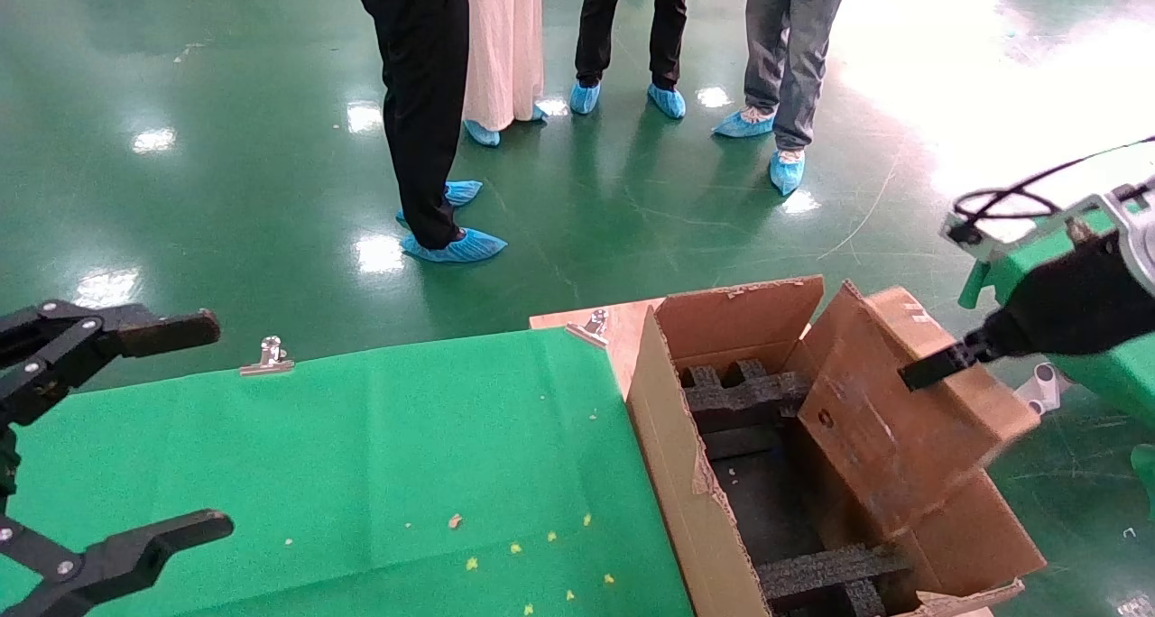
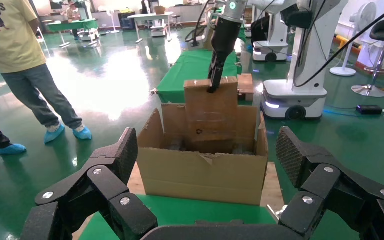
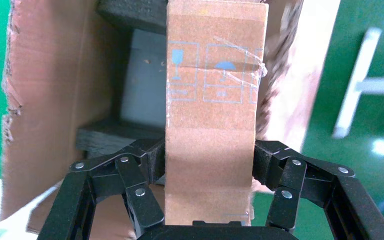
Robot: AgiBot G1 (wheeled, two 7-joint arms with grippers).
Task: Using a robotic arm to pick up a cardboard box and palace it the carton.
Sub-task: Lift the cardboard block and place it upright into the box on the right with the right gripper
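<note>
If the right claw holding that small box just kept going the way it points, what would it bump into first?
Probably the black foam blocks lining the carton: the right gripper points the cardboard box into it, though depth is unclear.

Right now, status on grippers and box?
Right gripper shut on cardboard box, tilted over carton. Left gripper open, parked. Foam blocks below.

I see the cardboard box (image 1: 889, 400): small, flat, brown, blue handling symbols and shiny tape on one face | held tilted, lower end dipping into the carton's open top | the carton (image 1: 686, 473): large brown corrugated, ragged torn flaps, black foam blocks inside | standing open just beside my green table.
</note>
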